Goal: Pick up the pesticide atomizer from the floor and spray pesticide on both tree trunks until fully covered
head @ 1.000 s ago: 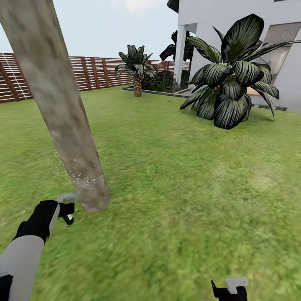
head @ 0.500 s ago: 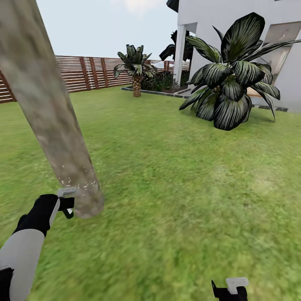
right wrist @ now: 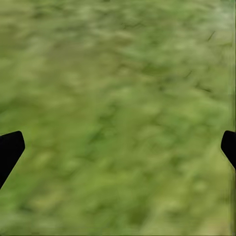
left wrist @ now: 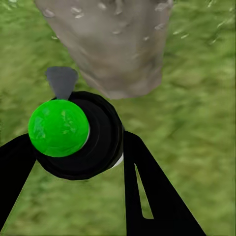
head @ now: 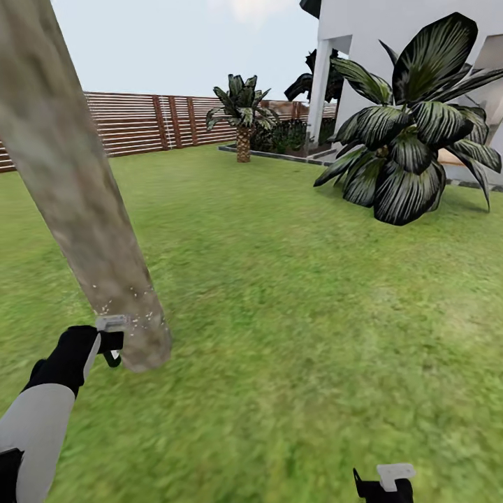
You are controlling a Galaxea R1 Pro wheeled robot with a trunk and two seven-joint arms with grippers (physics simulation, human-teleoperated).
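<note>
A brown slatted fence (head: pixel 147 124) runs along the far edge of the lawn (head: pixel 293 279). In front of it stands a small palm (head: pixel 242 115), and to the right a large broad-leaved striped palm (head: pixel 412 140) grows beside a white house (head: pixel 363 42). Nothing lies on the grass between these and the robot.

Close at the left, a thick tree trunk (head: pixel 77 181) of mottled grey-brown bark leans across the head view. White specks of pesticide (head: pixel 122 307) dot the bark near its base; in the left wrist view the specks (left wrist: pixel 113 19) show on the trunk (left wrist: pixel 113 49) as pale droplets.

The left gripper (head: pixel 112 342) sits just beside the foot of the trunk. Its dark fingers (left wrist: pixel 147 191) are clamped on the pesticide atomizer (left wrist: pixel 81 135), a round black body with a bright green cap and a grey nozzle that points at the trunk base close ahead.

The right gripper (head: pixel 384 482) hangs low at the right over bare grass, well apart from the trunk. Its fingers (right wrist: pixel 10 150) stand wide apart with only lawn (right wrist: pixel 118 118) between them.
</note>
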